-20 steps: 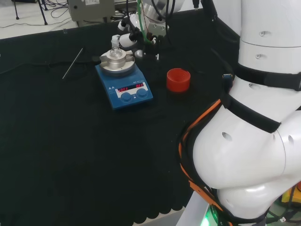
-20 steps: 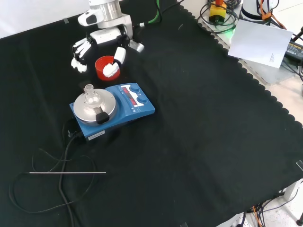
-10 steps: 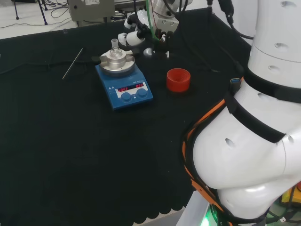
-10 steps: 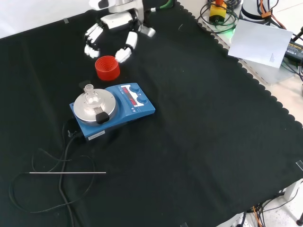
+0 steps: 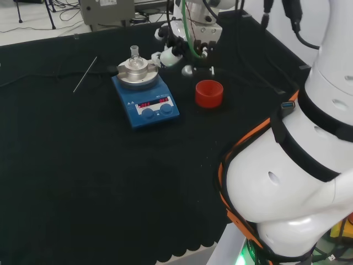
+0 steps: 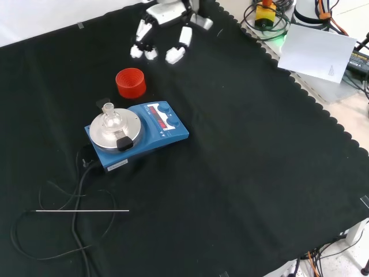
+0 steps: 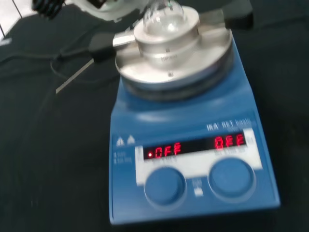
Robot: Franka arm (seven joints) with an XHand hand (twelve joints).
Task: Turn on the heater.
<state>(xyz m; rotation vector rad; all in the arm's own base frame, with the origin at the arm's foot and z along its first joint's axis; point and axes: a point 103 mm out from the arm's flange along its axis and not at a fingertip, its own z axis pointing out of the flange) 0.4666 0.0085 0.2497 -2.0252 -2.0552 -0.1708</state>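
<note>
The heater [image 5: 146, 95] is a blue hotplate with a round metal top, two blue knobs [image 7: 165, 185] and two displays lit red. A small clear flask [image 5: 134, 59] sits in a metal block on its top. In the front view the heater [image 6: 145, 134] stands left of centre on the cloth. The hand [image 6: 170, 11] hangs above the cloth beyond the heater, apart from it, its fingers relaxed and pointing down, holding nothing. In the head view the hand [image 5: 182, 44] is to the right of the flask and behind the heater.
A red ribbed ring [image 6: 130, 83] stands between the hand and the heater; in the head view the ring [image 5: 209, 93] is right of the heater. A thin metal rod [image 6: 82, 211] and a black cable [image 6: 81, 179] lie in front of the heater in the front view.
The hand has left its place over the red ring and drawn back, up and to the right in the front view and to the right in the head view. The heater has not moved.
</note>
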